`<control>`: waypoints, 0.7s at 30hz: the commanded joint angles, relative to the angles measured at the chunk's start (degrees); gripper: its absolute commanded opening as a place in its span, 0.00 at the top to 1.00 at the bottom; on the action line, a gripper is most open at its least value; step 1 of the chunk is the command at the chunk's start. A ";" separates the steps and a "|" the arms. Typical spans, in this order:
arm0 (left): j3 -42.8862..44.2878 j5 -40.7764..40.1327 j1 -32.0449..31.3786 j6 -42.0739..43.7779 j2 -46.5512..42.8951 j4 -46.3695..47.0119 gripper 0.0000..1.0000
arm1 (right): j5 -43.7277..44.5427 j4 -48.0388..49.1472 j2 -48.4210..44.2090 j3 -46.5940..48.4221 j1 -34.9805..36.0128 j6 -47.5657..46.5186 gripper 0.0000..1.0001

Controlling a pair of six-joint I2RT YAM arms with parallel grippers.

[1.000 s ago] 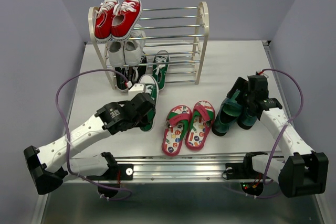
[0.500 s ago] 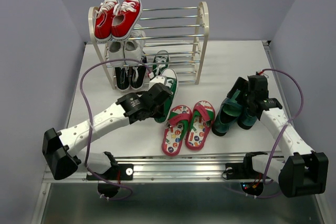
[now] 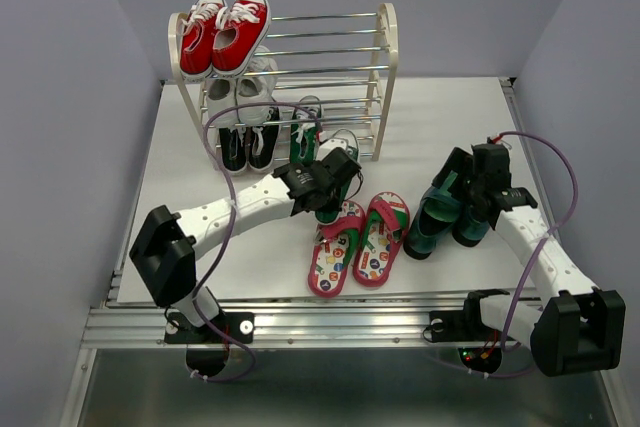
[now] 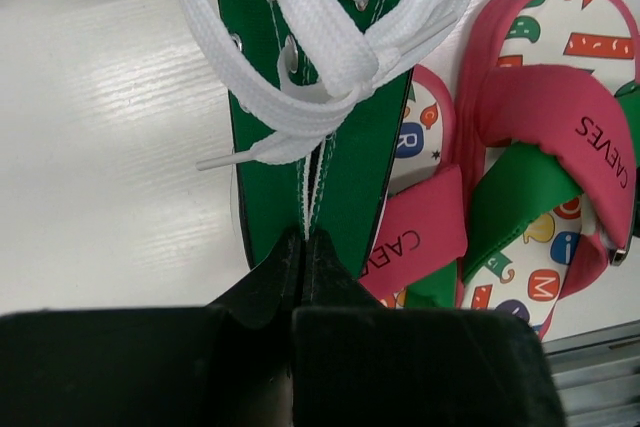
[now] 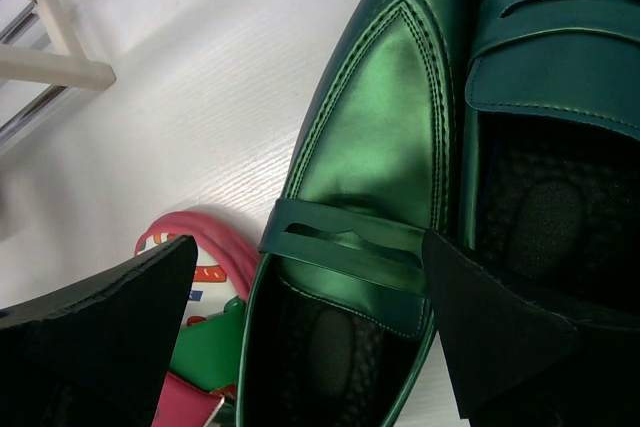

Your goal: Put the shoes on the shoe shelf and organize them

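Nearest me, the flip-flops (image 3: 358,242) lie side by side on the surface (image 3: 440,117), not yet shelved. Beside them my right pincer (image 5: 308,242) hangs wide open over the dark-green heels (image 3: 445,215), gripping nothing. My left pincer (image 4: 300,242) is clamped on a green sneaker (image 4: 330,147), held just short of the shoe shelf (image 3: 386,77). Its mate (image 3: 305,127) seems to sit on the lowest tier. I judge one shoe placed, five left.

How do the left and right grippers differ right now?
The left gripper is shut on a green sneaker; the right gripper is open and holds nothing. The left is beside the flip-flops, near the shoe shelf; the right hangs over the dark-green heels. Both point down at shoes.
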 commanded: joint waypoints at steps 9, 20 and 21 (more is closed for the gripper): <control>11.88 -6.57 4.07 1.64 7.28 8.83 1.00 | -0.79 3.44 -0.38 -0.88 -0.09 -0.44 0.00; 20.67 -11.75 6.97 2.78 13.80 10.59 1.00 | -0.96 3.35 -0.65 -0.79 -0.09 -0.70 0.00; 20.94 -11.75 7.50 3.39 14.41 10.85 1.00 | -1.05 3.35 -0.65 -0.79 -0.09 -0.61 0.00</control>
